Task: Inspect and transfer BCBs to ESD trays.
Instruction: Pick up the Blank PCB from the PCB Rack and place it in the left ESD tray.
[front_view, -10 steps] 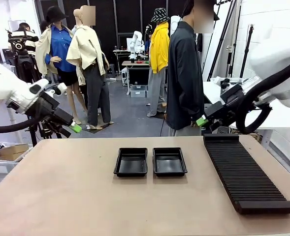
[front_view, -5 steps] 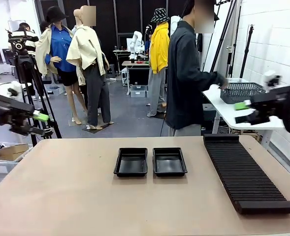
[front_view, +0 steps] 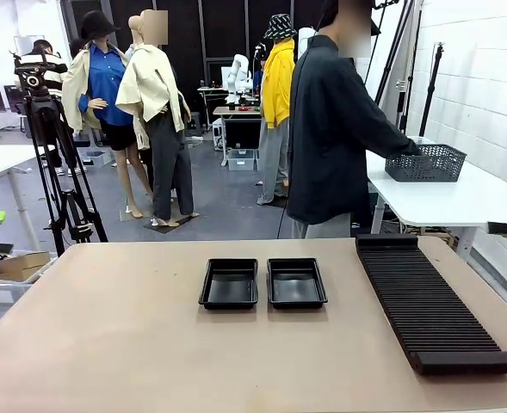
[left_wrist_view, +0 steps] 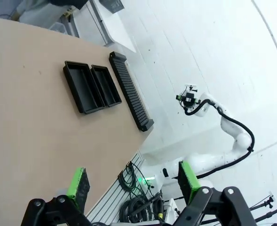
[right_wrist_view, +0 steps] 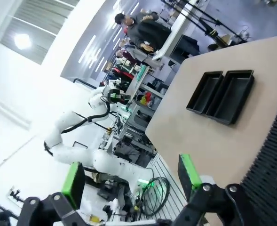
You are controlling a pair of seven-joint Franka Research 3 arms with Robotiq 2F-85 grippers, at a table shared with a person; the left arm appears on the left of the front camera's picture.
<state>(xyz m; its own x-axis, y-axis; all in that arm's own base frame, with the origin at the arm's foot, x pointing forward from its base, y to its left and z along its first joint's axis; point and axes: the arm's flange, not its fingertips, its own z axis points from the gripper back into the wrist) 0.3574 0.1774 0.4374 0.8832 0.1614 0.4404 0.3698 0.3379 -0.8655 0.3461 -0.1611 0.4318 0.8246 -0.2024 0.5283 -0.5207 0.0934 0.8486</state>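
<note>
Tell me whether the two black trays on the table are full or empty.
Empty. The left ESD tray and the right ESD tray both show bare black floors; no green boards inside.

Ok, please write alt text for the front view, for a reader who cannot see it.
Two black trays lie side by side on a table, a ribbed black rack to their right. Behind it, a person in a dark jacket reaches toward a mesh basket.

— What is lying at the right of the worktop (front_view: 107, 344)?
— A long black ribbed rack (front_view: 434, 301) is lying there. At upper right, a person (front_view: 330, 138) is reaching toward a grey mesh basket (front_view: 425, 163) sitting on a white table (front_view: 442, 202).
</note>
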